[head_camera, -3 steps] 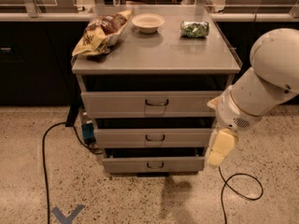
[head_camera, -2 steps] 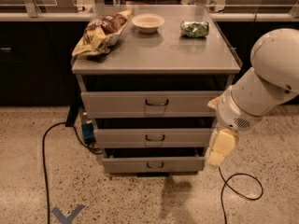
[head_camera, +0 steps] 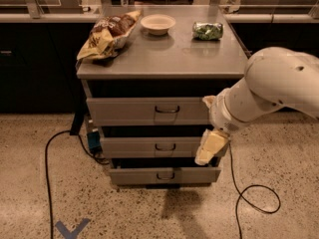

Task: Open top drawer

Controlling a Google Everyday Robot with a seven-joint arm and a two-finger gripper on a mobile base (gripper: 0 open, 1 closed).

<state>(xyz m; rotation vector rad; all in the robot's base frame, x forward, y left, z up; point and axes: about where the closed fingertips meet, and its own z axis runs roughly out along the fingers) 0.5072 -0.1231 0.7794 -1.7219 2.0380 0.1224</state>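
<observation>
Top drawer (head_camera: 129, 112) sits directly under the desk (head_camera: 174, 56) top, its front facing the camera, while the gripper (head_camera: 211, 147) hangs by the right end of the middle drawer (head_camera: 134, 147), just below the top drawer's corner; the jaws are spread.

Grey table (head_camera: 174, 59) at centre, carrying chip bag (head_camera: 107, 34) at left, pale bowl (head_camera: 157, 24) at back, green packet (head_camera: 208, 31) at back right. Below, top drawer (head_camera: 134, 112), widest of three, dark handle (head_camera: 167, 109) mid-front. Tool (head_camera: 210, 147) hanging under white arm (head_camera: 269, 88), overlapping middle drawer's (head_camera: 139, 147) right end.
</observation>
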